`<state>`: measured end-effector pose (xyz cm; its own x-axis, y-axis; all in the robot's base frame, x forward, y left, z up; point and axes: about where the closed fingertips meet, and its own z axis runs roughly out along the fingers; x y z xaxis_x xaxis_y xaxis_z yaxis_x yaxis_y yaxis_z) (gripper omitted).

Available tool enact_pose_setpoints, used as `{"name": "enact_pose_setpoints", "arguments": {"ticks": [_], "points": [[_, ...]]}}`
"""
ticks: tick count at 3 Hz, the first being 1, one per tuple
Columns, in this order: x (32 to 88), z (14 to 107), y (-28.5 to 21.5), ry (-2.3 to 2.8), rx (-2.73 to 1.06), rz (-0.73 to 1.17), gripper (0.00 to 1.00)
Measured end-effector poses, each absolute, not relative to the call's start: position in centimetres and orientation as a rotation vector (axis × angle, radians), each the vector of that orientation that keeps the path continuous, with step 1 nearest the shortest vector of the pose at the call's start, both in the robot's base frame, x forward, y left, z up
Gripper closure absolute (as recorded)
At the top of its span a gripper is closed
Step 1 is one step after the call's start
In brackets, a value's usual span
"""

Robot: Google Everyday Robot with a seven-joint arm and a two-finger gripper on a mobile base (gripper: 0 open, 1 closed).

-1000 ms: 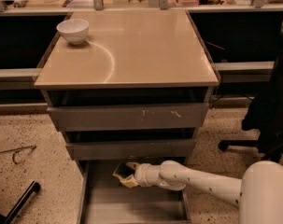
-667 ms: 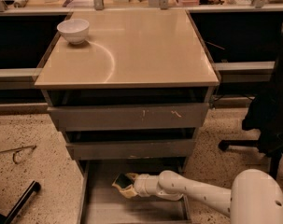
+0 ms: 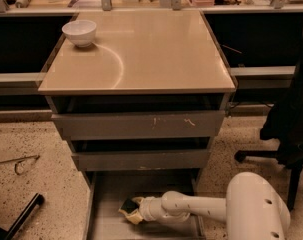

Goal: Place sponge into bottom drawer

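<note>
Fingers (image 3: 137, 217) clamp sponge (image 3: 127, 205) inside bottom drawer (image 3: 110, 190).

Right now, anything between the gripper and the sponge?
Nothing: in the camera view the gripper meets the sponge directly, with no gap showing, inside the open bottom drawer.

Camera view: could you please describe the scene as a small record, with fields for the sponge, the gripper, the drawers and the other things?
sponge: tilted, at the tip of the gripper, inside the bottom drawer, nearer its left wall
gripper: low inside the bottom drawer; the arm reaches in from the right
bottom drawer: pulled open, grey floor showing
sponge resting on drawer floor: cannot tell
middle drawer: pushed in, plain front
top drawer: pushed in, scratched front
bowl: white, on the cabinet top, back left corner
</note>
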<state>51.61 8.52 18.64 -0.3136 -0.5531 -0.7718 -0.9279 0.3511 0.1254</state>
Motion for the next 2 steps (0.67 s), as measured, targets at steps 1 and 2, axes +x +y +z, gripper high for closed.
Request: {"name": "enact_pose_setpoints", "arguments": {"ticks": [1,2], "points": [[51.8,16.4,9.3,1.983,-1.288,0.728,1.0],[53.1,14.2,10.2,1.941,-1.249,0.737,1.0]]}}
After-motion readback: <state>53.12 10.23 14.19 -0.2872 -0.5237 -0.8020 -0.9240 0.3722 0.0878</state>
